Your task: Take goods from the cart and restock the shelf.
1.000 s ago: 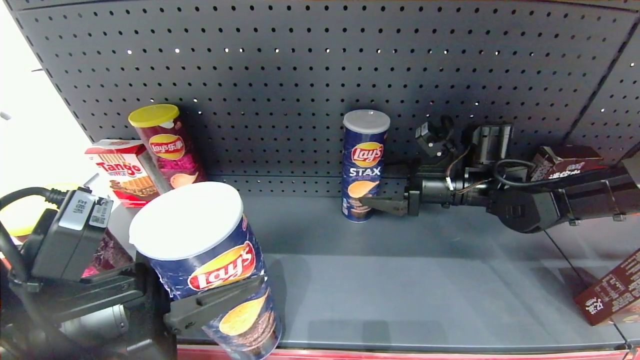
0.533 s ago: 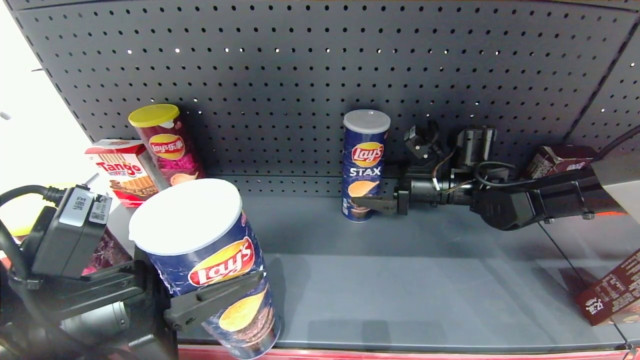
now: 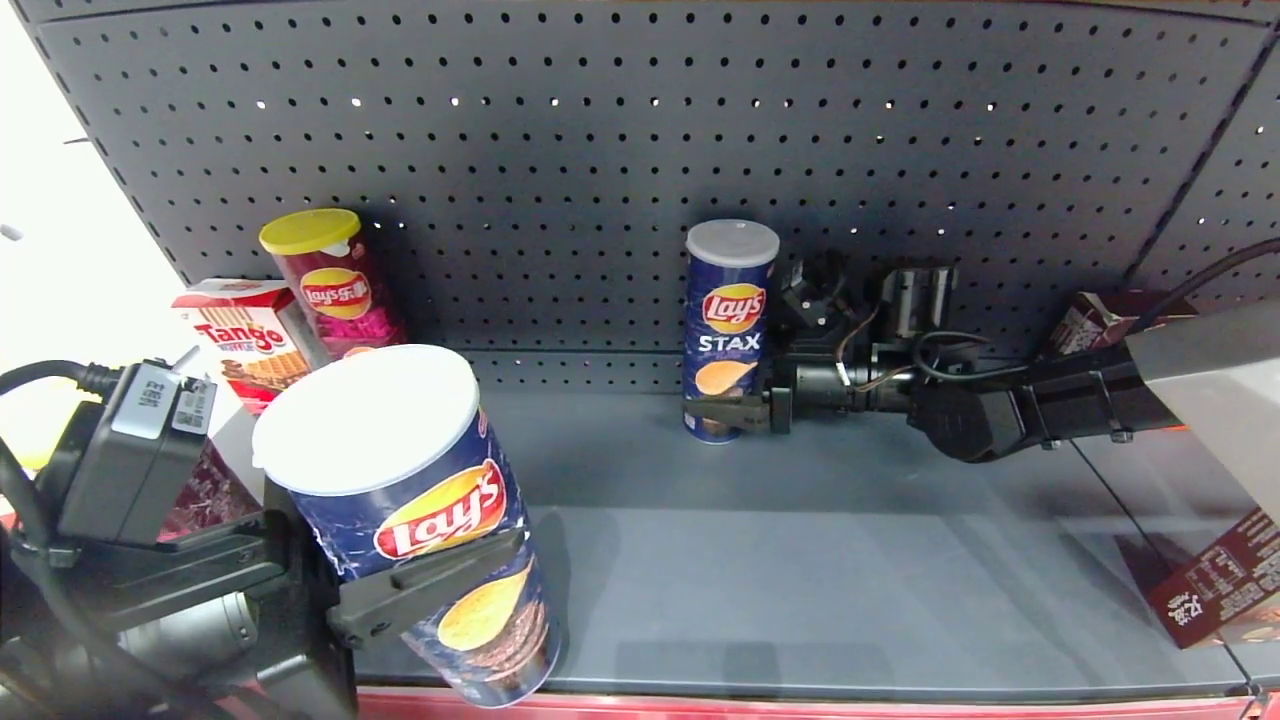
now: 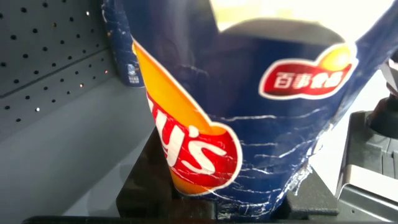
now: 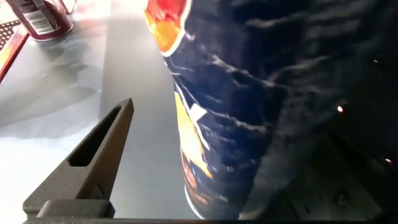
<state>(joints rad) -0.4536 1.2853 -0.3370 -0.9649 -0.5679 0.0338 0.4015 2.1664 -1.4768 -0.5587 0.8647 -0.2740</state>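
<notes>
At the shelf's [image 3: 800, 590] front left edge, the left gripper [image 3: 420, 580] clenches a tilted white-lidded chip can [image 3: 400, 500]. By the pegboard [image 3: 600, 120] behind, the right gripper [image 3: 725, 412] sits released around the base of the upright grey-lidded chip can [image 3: 730, 320], one finger [image 5: 87, 162] clear of it.

shop: pegboard shelf [image 3: 820, 560] with chip cans [image 3: 732, 330]
</notes>
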